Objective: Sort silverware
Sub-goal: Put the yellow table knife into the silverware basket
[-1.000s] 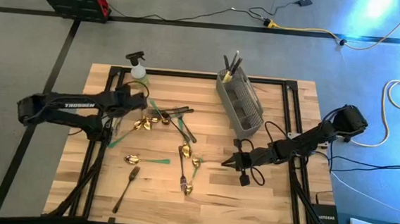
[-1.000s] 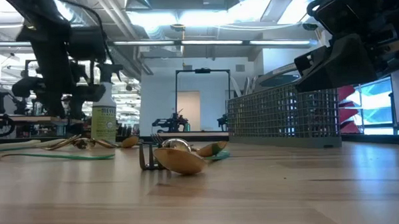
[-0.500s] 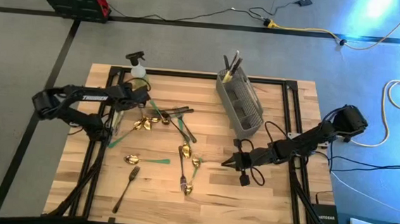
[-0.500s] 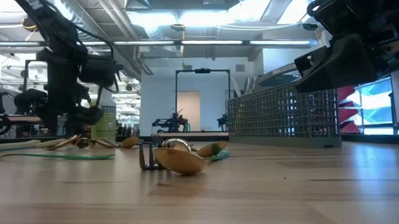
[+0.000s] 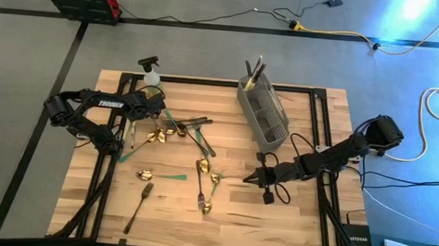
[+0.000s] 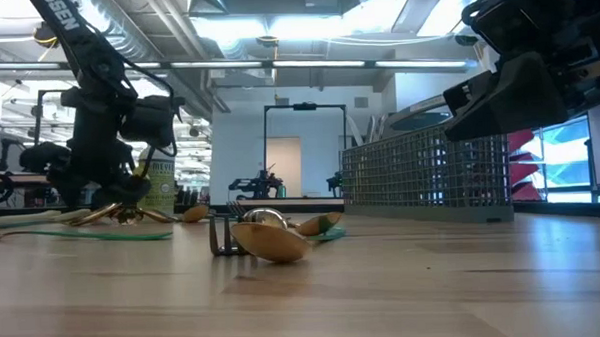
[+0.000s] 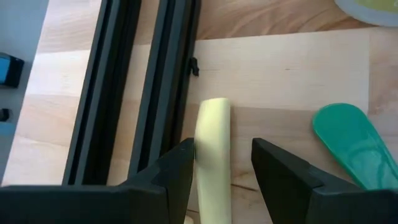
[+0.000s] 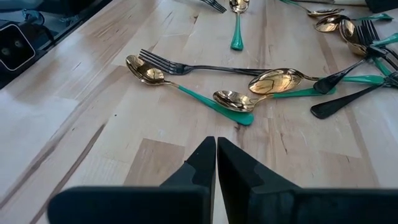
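The silverware lies scattered on the wooden table: gold spoons with green handles, dark forks and a gold-bowled spoon up front. My left gripper hangs low over the table's left far part, open. Its fingers stand on either side of a pale cream handle lying flat beside black rails. A green handle end lies nearby. My right gripper is shut and waits low over the table's right side, pointing at the spoons. My left gripper comes from above with one finger close against the cream handle's side. I cannot tell whether it touches. The handle lies flat on the wood, running along between the fingers.
A grey mesh caddy with a few dark pieces stands at the far middle. A spray bottle stands at the far left, just beyond my left gripper. A fork lies near the front edge. Bare wood shows at the near right.
My left arm has folded at the elbow and its gripper has come down toward the table at the left far part, next to the spray bottle. The silverware and my right arm have kept still.
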Robot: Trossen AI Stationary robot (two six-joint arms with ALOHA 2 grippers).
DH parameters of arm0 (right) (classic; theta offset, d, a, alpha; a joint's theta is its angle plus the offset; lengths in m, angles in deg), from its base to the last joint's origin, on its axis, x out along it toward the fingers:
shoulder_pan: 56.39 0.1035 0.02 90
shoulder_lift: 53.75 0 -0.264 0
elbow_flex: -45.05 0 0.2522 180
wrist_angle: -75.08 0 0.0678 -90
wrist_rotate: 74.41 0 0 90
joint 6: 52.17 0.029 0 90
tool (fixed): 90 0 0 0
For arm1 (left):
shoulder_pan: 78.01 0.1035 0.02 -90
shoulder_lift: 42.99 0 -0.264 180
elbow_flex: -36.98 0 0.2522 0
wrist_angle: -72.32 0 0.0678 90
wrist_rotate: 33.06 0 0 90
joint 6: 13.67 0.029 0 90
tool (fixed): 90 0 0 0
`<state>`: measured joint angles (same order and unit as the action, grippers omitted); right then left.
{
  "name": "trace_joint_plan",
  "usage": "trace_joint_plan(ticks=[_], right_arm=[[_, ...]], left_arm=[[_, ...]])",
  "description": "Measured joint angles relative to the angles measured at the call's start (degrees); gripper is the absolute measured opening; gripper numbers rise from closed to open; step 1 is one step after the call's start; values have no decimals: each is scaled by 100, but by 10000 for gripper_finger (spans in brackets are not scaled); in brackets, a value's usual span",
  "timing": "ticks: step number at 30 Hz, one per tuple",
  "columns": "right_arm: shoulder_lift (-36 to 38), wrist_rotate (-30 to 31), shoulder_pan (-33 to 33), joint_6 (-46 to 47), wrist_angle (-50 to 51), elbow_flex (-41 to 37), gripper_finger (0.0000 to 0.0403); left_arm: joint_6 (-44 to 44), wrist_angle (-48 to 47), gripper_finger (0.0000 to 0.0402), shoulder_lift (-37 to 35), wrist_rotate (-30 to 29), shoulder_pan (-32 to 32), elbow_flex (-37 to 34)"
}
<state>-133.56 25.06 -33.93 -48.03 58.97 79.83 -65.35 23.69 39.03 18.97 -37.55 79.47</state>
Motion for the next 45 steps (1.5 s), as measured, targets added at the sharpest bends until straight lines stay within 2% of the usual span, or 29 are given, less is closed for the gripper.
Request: trace_joint_plan(ticks=[5,14,17,39,45], right_arm=[[-1,0,0,5,0,2,0],[0,0,2,7,0,2,0],[0,0,2,7,0,2,0],[0,0,1,7,-2,2,0],[0,-2,2,7,-2,2,0]], left_arm=[[74,-16,142,2,134,25,-2],[116,28,63,7,336,21,-2],[149,20,50,7,336,21,-2],[230,-91,26,-15,228,-484,37],[8,-421,26,-81,638,-880,300]])
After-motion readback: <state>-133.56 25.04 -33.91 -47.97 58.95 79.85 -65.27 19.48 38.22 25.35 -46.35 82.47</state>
